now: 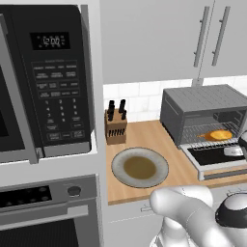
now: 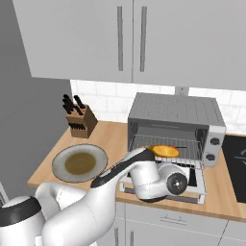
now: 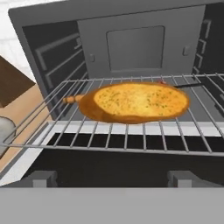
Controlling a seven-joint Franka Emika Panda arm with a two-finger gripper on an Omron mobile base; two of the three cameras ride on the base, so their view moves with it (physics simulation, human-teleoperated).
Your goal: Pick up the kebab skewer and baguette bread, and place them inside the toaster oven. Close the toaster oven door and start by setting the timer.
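Now the baguette bread [image 3: 138, 101] lay on the wire rack [image 3: 109, 131] inside the toaster oven [image 2: 175, 115], with the kebab skewer [image 3: 183, 85] behind it. The gripper [image 3: 112, 175] stood wide and empty before the mouth. Next, I judged, it should back out, get under the dropped toaster oven door [image 1: 217, 157] and lift squarely. Counted: one loaf, one skewer, one plate [image 1: 140, 167].

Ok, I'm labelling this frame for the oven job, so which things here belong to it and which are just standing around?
Job:
- baguette bread, lying on the wire rack
- kebab skewer, behind the bread
- toaster oven
- toaster oven door, dropped open
- gripper, open

Bystanders:
- plate
- knife block
- microwave
- built-in oven
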